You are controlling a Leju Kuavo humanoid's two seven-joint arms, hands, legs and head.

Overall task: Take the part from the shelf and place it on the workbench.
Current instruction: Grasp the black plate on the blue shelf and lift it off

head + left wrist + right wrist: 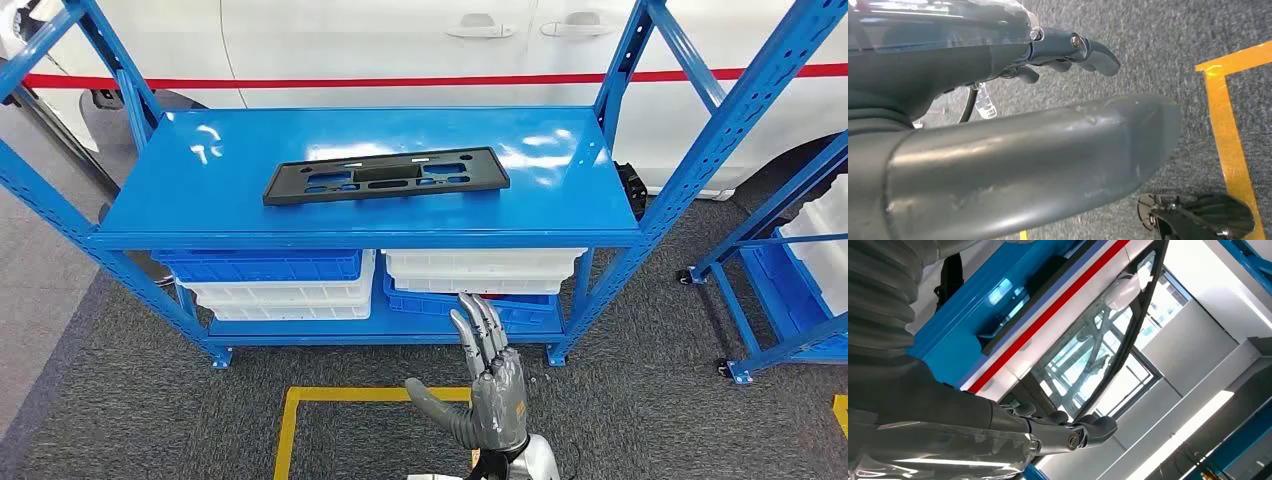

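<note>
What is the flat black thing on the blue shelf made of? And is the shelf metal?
The black part looks like moulded plastic: matt, thin, with cut-out holes and no shine. The blue shelf looks like painted metal: its top is glossy and reflects the lights, and its posts have rows of punched holes. Neither is certain from looks alone.

My left hand (1068, 52) hangs over grey carpet (1158, 45), thick thumb (1038, 160) stretched across, darker fingers (1098, 55) lightly curled and holding nothing. A yellow floor line (1230, 140) runs beside it on the carpet.
</note>
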